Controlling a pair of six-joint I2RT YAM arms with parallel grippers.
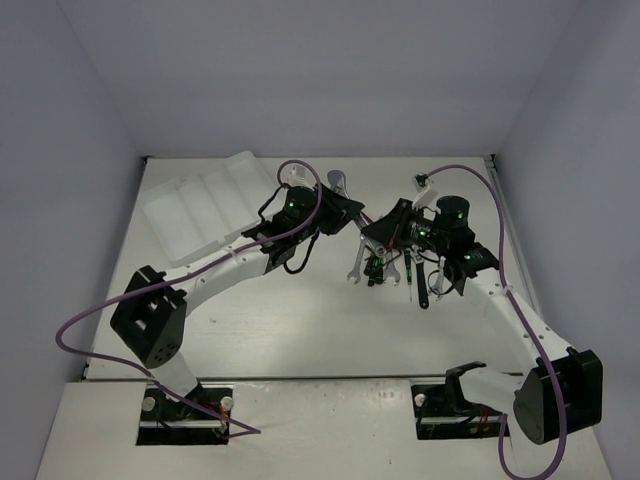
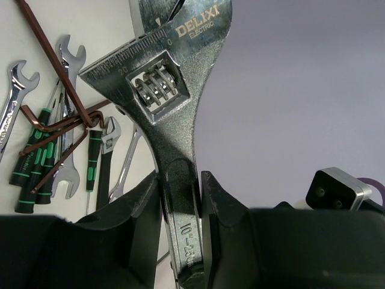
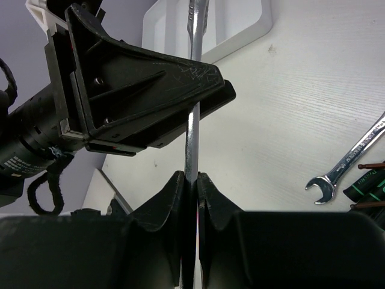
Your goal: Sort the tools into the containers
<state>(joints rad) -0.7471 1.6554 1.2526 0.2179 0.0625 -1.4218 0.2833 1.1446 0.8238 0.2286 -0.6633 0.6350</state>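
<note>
Your left end effector (image 2: 182, 183) and right end effector (image 3: 190, 179) are both clamped tight on the same silver adjustable wrench (image 2: 174, 90).

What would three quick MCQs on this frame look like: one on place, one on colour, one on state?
1. Where on the table does the white tray sit?
A. far left
B. near right
C. between the arm bases

2. What colour are the marks on the black screwdrivers?
A. red
B. green
C. yellow

3. What is the state of the adjustable wrench?
A. lying in the tray
B. flat on the table
C. gripped by both grippers

Key:
1 A: the top view shows the tray at the far left, beyond the left arm.
2 B: the left wrist view shows green bands on the black handles.
3 C: the left gripper pinches the handle's edges, and the right gripper is closed on its flat faces.
</note>
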